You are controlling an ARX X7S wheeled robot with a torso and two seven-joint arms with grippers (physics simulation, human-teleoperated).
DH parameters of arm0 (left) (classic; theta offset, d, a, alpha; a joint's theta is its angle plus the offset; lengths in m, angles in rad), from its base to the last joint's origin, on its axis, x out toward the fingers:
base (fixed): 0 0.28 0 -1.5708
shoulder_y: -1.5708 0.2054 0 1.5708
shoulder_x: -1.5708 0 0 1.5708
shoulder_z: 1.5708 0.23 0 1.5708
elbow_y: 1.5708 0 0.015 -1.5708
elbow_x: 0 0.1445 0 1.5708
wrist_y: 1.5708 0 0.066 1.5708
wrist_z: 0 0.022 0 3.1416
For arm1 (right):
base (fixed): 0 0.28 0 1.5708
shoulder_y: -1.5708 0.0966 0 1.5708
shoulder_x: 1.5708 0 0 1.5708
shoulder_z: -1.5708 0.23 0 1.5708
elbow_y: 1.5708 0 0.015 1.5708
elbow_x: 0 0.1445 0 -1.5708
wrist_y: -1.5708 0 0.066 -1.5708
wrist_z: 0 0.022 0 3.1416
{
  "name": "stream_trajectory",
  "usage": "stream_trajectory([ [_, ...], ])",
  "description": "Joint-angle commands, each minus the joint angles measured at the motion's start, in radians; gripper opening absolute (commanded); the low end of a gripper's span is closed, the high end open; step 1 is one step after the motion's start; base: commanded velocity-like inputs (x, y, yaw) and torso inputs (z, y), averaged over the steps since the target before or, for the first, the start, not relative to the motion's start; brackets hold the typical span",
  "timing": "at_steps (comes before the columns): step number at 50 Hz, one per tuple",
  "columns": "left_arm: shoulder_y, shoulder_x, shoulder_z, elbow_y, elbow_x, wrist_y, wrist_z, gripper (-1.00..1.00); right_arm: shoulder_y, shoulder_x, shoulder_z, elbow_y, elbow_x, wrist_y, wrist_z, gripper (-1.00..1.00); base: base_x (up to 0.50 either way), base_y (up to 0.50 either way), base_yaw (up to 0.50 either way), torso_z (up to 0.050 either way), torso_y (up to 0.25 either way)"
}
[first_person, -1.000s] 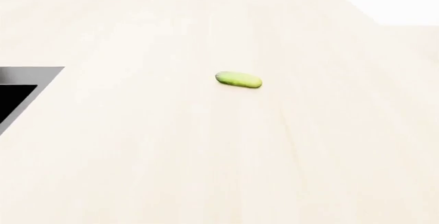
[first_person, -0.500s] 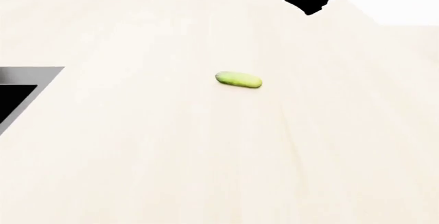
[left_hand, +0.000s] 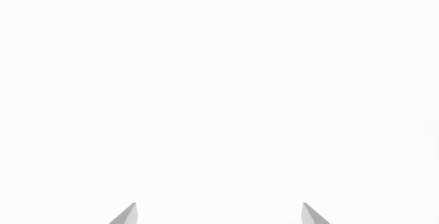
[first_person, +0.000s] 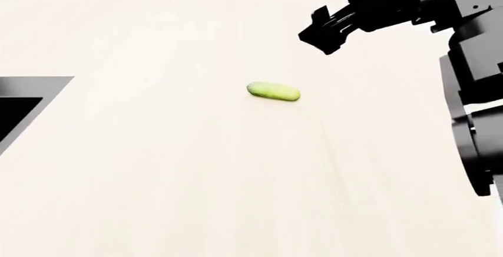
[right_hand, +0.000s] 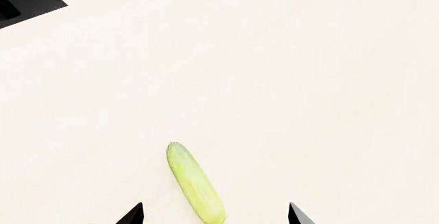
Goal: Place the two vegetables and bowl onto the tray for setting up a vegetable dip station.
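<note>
no readable text — no labels, numbers

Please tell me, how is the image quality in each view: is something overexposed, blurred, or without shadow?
Left wrist view: almost wholly blank white, only the two tips of the left tool show. Head view: sharp, flat bright light; the cucumber casts only a thin faint shadow on the pale counter, and the black right tool shows little surface detail. Right wrist view: clear, evenly lit, no glare.

Bare counter (first_person: 197,180) all round the cucumber (first_person: 274,91), nothing crowding it, my right gripper (first_person: 321,35) hovering spread above, dark tray (first_person: 20,109) well off left.
</note>
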Motion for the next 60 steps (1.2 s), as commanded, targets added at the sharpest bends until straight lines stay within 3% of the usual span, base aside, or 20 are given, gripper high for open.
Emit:
stream_trajectory([
  [1,0.002,0.002,-0.002,0.002,0.001,-0.002,0.000,1.00,-0.042,-0.022,0.119,0.003,-0.121,-0.017,0.007,1.00,0.00,0.00,0.00,0.000,0.000],
  [24,0.009,0.006,-0.006,-0.003,0.003,-0.005,0.005,1.00,-0.122,-0.069,0.225,0.003,-0.190,-0.055,0.072,1.00,0.00,0.00,0.00,0.000,0.000],
  [60,0.012,0.009,-0.016,0.002,-0.006,-0.011,0.005,1.00,-0.243,-0.105,0.280,0.003,-0.197,-0.086,0.151,1.00,0.00,0.00,0.00,0.000,0.000],
])
